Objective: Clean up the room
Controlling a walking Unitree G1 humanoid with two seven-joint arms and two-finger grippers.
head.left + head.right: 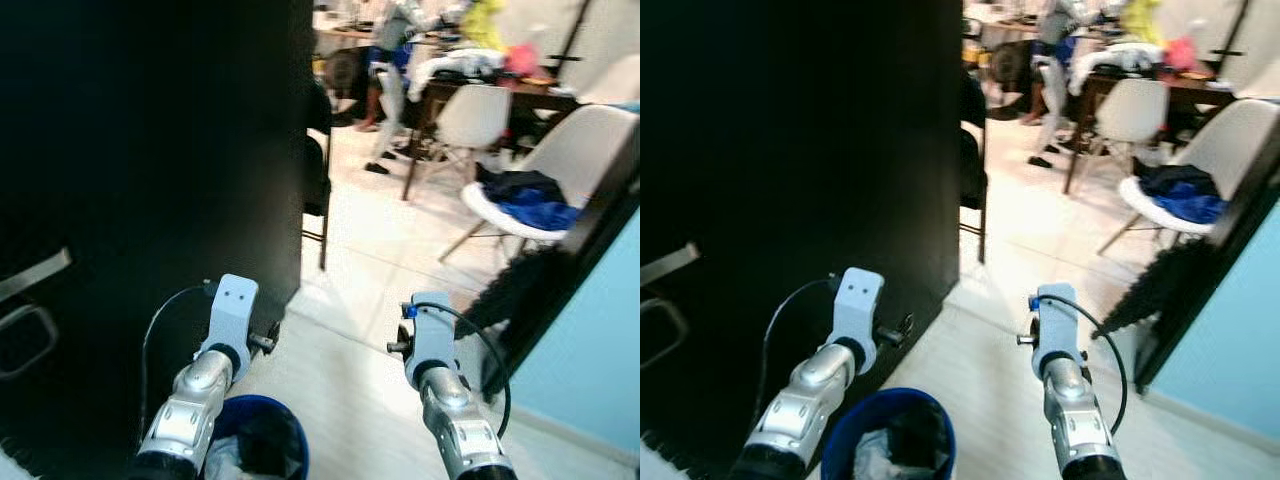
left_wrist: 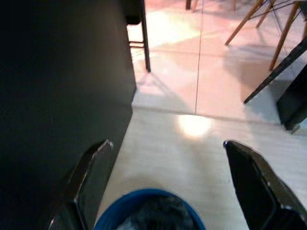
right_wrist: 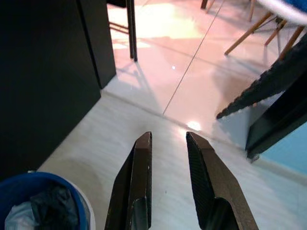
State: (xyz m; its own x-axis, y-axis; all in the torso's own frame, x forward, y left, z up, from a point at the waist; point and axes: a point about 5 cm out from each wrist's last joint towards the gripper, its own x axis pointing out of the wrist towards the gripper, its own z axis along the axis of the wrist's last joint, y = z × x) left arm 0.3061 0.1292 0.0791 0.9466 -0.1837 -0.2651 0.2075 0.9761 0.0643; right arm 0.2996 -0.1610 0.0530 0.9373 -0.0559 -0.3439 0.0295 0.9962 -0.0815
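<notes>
A blue bin [image 1: 255, 440] lined with a bag and holding dark and pale rubbish stands on the pale floor just below my left arm [image 1: 215, 350]. My left gripper [image 2: 168, 143] hangs above the bin's [image 2: 148, 211] far rim, its fingers wide apart and empty. My right gripper [image 3: 169, 136] hovers over bare floor to the right of the bin [image 3: 43, 201]. Its fingers stand a narrow gap apart with nothing between them. A white chair [image 1: 590, 140] at the right carries a heap of blue and dark clothes [image 1: 530, 200].
A tall black door [image 1: 150, 150] walls off the left. A black chair [image 1: 318, 170] stands past its corner. A dark door edge [image 1: 560, 270] and a light blue wall [image 1: 600, 340] close the right. Farther back stand a cluttered table [image 1: 500, 80] and a person [image 1: 395, 60].
</notes>
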